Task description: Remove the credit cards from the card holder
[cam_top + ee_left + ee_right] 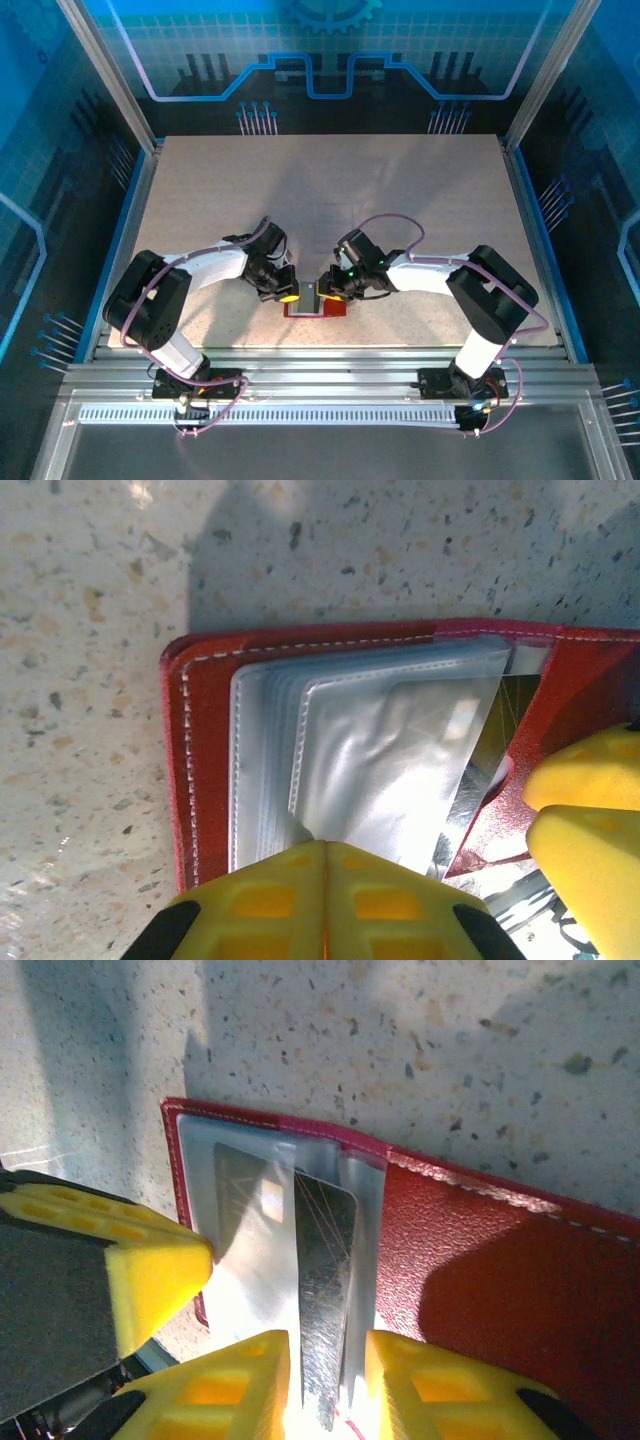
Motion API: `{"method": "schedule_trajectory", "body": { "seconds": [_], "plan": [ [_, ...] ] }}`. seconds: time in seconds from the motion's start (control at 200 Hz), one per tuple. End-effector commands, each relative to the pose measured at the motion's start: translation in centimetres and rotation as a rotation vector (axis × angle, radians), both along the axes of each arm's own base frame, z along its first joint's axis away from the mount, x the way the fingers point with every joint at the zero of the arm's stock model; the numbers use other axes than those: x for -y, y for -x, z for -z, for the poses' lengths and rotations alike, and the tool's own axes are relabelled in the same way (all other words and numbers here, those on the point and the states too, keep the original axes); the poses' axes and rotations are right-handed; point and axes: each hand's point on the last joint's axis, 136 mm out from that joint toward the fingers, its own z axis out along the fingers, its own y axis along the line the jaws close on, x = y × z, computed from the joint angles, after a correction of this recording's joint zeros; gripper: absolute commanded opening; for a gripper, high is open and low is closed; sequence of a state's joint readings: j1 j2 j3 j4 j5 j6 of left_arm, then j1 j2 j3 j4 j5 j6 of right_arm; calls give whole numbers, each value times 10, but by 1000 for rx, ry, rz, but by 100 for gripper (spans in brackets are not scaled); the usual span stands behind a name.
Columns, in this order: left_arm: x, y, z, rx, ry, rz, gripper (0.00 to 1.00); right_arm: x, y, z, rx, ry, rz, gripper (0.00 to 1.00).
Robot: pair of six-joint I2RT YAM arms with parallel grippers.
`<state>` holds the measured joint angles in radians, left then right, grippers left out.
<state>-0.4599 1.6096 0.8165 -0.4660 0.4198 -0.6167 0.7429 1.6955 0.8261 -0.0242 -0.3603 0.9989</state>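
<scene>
From above, the card holder (pixel 336 309) lies open at 6 o'clock on the speckled table (pixel 330 190), by its near edge. The left gripper (pixel 287 296) and right gripper (pixel 328 288) crowd over it and hide its upper corners.

Left wrist: the left gripper (pixel 325 855), at 6 o'clock, is pinched together on the lower edge of a pale sleeve (pixel 390 770) of the card holder (pixel 205 760). The right gripper's fingers (pixel 590 820) block the 4 o'clock corner.

Right wrist: the right gripper (pixel 328 1355), at 6 o'clock, is part open around a grey card (pixel 325 1260) sticking out of the holder (pixel 480 1260). The card's lower end is lost in glare.
</scene>
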Motion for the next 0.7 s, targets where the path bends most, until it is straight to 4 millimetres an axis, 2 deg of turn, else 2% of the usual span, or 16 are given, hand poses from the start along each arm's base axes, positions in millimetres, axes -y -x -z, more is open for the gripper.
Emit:
{"method": "schedule_trajectory", "body": {
  "seconds": [0.0, 0.455, 0.695],
  "plan": [
    [-1, 7, -4, -16, 6, 31, 7, -2, 2, 6, -26, -39, 2, 26],
    [-1, 14, -16, -6, 26, 43, 7, -5, 6, 19, -66, -51, -7, 25],
    [-1, 21, -5, -30, 16, 51, 7, -4, 7, 21, -71, -49, -7, 25]
  ]
}}
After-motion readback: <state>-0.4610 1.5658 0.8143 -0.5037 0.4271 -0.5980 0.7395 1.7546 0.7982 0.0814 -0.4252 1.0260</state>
